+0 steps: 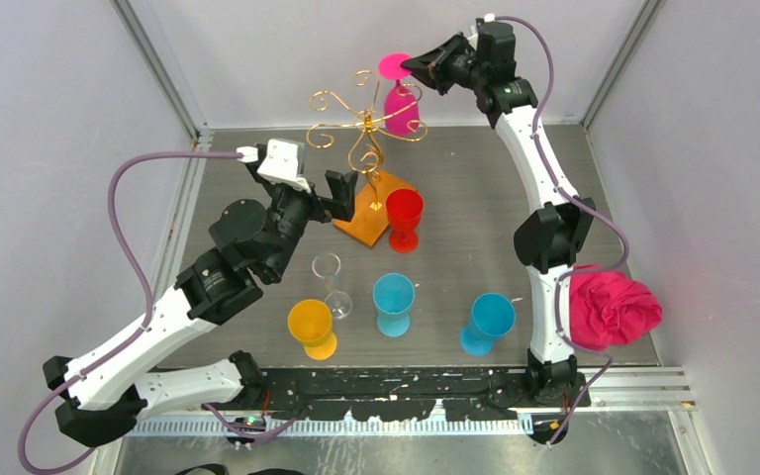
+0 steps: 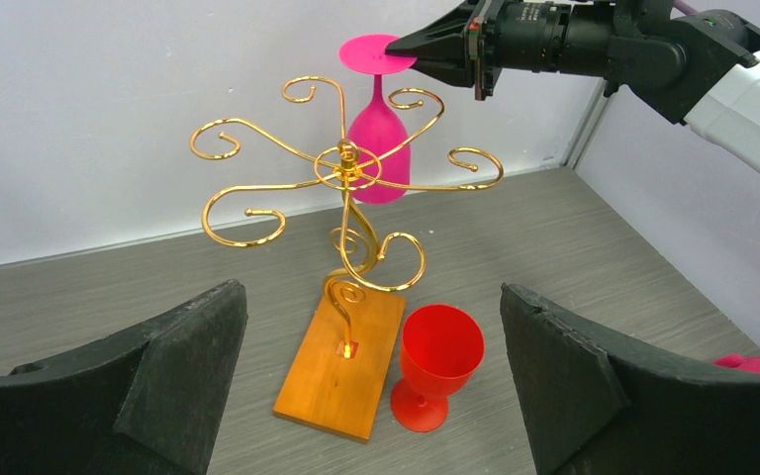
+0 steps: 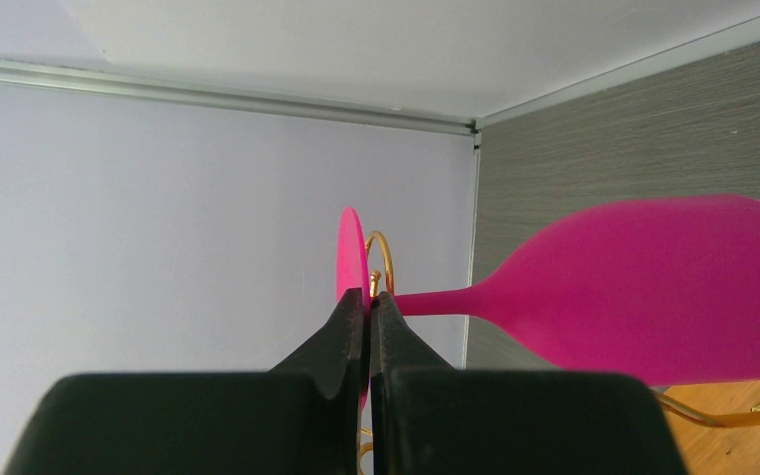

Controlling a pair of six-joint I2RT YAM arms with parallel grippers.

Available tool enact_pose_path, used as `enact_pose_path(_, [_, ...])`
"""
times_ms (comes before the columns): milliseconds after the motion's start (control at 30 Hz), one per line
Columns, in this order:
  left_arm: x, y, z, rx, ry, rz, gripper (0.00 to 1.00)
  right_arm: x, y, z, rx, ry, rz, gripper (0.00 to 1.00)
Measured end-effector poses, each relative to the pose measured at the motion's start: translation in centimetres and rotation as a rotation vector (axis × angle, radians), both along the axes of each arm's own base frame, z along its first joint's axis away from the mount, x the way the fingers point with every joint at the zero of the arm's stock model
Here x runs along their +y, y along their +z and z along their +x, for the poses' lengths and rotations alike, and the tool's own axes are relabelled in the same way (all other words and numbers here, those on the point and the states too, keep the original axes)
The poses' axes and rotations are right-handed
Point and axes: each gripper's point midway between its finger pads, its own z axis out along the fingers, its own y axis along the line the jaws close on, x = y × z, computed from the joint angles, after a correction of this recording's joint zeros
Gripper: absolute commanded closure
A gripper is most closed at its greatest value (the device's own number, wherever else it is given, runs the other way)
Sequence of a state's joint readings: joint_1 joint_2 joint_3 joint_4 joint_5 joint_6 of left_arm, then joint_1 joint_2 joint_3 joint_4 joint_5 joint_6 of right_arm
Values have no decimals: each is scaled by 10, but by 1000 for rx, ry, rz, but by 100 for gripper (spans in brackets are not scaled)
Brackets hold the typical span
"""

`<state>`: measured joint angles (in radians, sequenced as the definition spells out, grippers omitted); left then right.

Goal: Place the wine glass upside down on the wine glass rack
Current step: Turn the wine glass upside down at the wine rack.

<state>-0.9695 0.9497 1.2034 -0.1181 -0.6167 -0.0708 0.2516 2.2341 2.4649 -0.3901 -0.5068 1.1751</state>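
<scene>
The right gripper (image 3: 369, 297) is pinched shut on the rim of the flat foot of the pink wine glass (image 3: 653, 287). The glass hangs upside down, foot up and bowl down, high above the table at the far side of the wine glass rack (image 2: 346, 163). Its stem stands between two curled gold arms; whether it touches the wire cannot be told. The left gripper (image 1: 332, 193), jaws wide apart, hovers high above the table, level with the rack's gold arms.

Grey table (image 1: 475, 188), wine glass rack (image 1: 368, 213), red goblet (image 1: 404, 216), clear glass (image 1: 329, 282), yellow goblet (image 1: 311, 325), blue goblet (image 1: 393, 300), second blue goblet (image 1: 490, 319)
</scene>
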Motion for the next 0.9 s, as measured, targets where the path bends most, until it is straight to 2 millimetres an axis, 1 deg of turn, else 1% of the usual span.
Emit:
enact_pose_path(133, [0,0,0,0,0,0,0,6,-2,-2,-4,11,-9,99])
enact_pose_path(300, [0,-1,0,4,-1,-1,0,12,-15,-2,9,17,-23,99])
enact_pose_path(467, [0,-2,0,9,-2,1,0,10,-12,-8,1,10,-33,99])
enact_pose_path(667, [-1,-4,-1,17,-4,-7,0,21,-12,-22,1,37,-47,99])
enact_pose_path(900, [0,-4,-1,22,-4,-8,0,25,-13,-32,6,51,-56,99])
